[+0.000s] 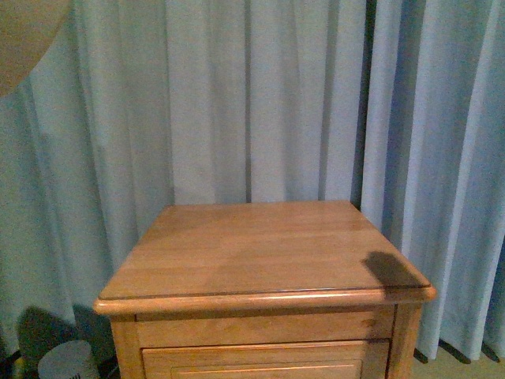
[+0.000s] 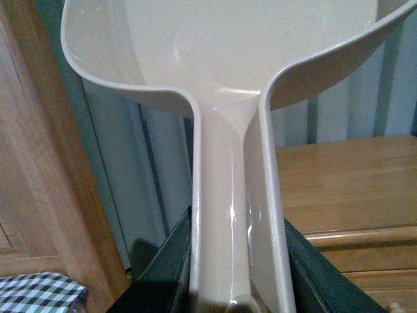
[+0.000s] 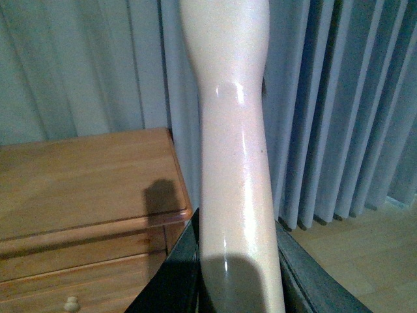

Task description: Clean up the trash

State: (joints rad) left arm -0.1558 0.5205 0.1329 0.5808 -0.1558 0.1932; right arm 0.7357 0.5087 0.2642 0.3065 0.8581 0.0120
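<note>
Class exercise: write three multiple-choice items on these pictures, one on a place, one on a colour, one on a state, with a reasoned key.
1. Where do the curtains hang? A in front of the wooden cabinet; B behind it; C on top of it.
2. What colour is the dustpan? A red; B black; C beige.
3. How is the left hand? A shut on the dustpan's handle; B open, holding nothing; C out of view.
Key: 1 B, folds rise behind its top; 2 C, the scoop is beige; 3 A, dark fingers clamp the handle.
</note>
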